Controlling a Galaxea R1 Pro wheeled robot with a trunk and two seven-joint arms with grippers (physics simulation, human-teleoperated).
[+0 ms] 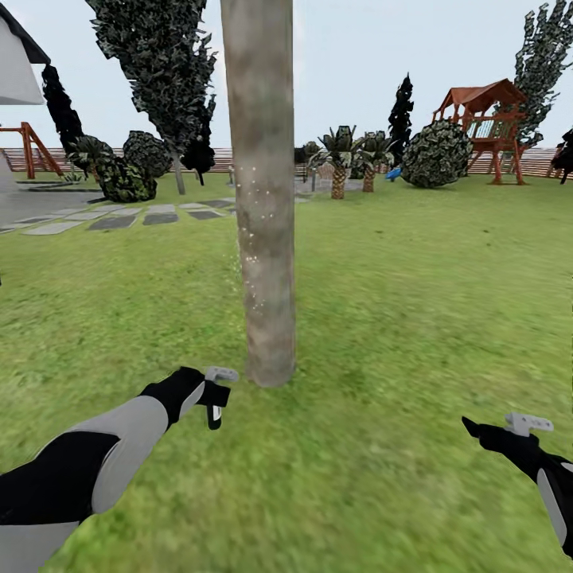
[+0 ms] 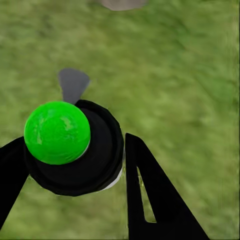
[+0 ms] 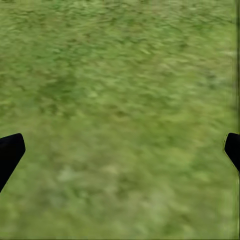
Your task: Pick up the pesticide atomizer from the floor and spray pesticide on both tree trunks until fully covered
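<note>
A thick beige-grey mottled tree trunk (image 1: 261, 199) rises straight ahead in the head view, with pale specks scattered on its bark around mid-height. Its base (image 2: 122, 4) peeks in at the edge of the left wrist view. My left gripper (image 1: 213, 395) is shut on the pesticide atomizer (image 1: 216, 388), a whitish bottle with a black top, a green knob and a grey nozzle, held low just left of the trunk's foot. In the left wrist view the atomizer (image 2: 82, 160) sits between the black fingers (image 2: 150, 195), its grey nozzle toward the trunk. My right gripper (image 1: 497, 430) hangs open over the grass floor (image 3: 120, 100), holding nothing.
Green lawn (image 1: 414, 302) spreads all around. Far back are a leafy tree (image 1: 163, 72) by stepping stones (image 1: 111, 223), round bushes (image 1: 436, 155), small palms (image 1: 340, 163), a wooden play tower (image 1: 485, 127), a fence and a white house corner (image 1: 16, 68).
</note>
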